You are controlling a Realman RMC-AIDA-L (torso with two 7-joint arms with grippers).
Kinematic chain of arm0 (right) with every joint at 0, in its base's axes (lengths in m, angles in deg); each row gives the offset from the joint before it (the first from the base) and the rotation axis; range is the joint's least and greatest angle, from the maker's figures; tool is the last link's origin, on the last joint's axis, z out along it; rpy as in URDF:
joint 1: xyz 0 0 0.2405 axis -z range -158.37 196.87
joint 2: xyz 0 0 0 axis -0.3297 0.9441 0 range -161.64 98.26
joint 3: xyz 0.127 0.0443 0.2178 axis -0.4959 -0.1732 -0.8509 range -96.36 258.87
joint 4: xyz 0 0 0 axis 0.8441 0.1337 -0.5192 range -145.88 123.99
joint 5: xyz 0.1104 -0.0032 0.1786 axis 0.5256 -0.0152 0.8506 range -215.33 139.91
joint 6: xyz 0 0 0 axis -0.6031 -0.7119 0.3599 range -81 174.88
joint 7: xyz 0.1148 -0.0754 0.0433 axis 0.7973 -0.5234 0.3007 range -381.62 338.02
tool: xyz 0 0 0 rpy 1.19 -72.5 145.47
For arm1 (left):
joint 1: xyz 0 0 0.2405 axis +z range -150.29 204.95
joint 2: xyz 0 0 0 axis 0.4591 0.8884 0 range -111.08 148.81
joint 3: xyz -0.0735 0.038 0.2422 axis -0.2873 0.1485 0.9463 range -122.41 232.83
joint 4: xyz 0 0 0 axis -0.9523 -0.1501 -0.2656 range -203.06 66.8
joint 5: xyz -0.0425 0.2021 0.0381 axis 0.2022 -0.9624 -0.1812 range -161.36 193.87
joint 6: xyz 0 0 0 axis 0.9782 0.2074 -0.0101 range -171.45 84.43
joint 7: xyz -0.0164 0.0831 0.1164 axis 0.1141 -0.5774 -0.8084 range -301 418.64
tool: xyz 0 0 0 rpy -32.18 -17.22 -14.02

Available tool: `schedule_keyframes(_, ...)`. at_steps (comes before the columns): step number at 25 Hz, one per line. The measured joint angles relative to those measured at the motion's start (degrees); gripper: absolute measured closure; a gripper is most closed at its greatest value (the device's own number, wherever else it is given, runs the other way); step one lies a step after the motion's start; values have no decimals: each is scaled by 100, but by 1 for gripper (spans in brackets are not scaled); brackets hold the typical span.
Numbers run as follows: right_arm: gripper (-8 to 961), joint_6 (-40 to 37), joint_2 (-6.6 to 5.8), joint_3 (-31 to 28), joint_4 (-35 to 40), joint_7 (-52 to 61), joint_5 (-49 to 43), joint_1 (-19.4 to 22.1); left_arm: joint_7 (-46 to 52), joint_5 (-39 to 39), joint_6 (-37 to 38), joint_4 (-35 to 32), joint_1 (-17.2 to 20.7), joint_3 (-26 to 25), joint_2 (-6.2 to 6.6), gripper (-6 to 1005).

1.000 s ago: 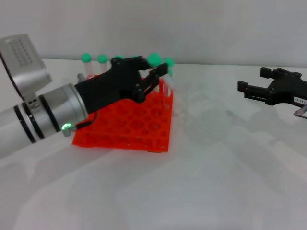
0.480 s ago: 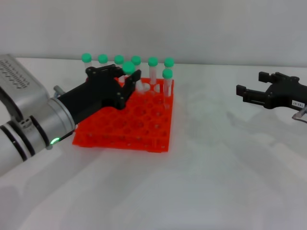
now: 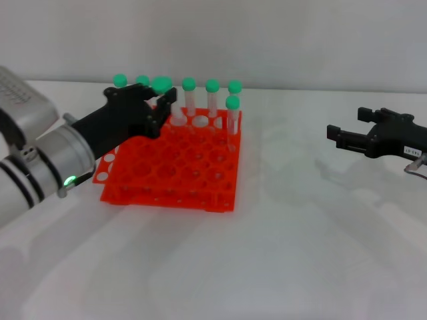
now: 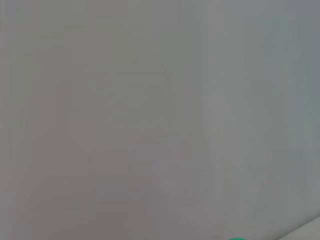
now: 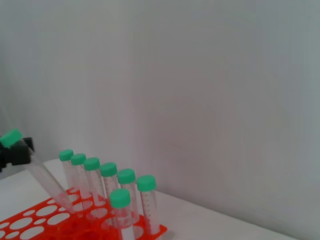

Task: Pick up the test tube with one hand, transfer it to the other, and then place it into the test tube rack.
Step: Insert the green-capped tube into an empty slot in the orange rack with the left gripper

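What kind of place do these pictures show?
Probably a laboratory-style test bench: an orange test tube rack with green-capped tubes stands on a plain white table before a bare wall, and the left end effector holds the test tube.

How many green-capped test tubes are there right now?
8: six tubes in the test tube rack's back row, one in front, and the test tube tilted in the left hand.

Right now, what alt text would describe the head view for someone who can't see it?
The left claw holds a tilted green-capped test tube over the orange rack, which already holds capped tubes. The right claw hovers apart over the white table.
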Motion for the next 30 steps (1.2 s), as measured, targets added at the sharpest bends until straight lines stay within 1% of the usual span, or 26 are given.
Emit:
schedule_keyframes(4, 96, -1, 2, 3, -61, -5, 12, -26, 21, -19, 4, 299, -326, -5, 16, 791)
schedule_keyframes(9, 96, -17, 8, 3, -61, -10, 21, -34, 55, -45, -36, 465, -538, -8, 21, 790)
schedule_keyframes(19, 96, -41, 9, -4, -60, -14, 21, -77, 280, -11, -62, 1199, -1097, -20, 160, 790)
schedule_keyframes(25, 96, -48, 10, -1, -69, -32, 21, -101, 302, -43, -72, 1285, -1212, -22, 163, 790)
schedule_keyframes(30, 96, -50, 9, -16, -116, -40, 21, -105, 354, -44, -168, 1301, -1235, -22, 162, 791)
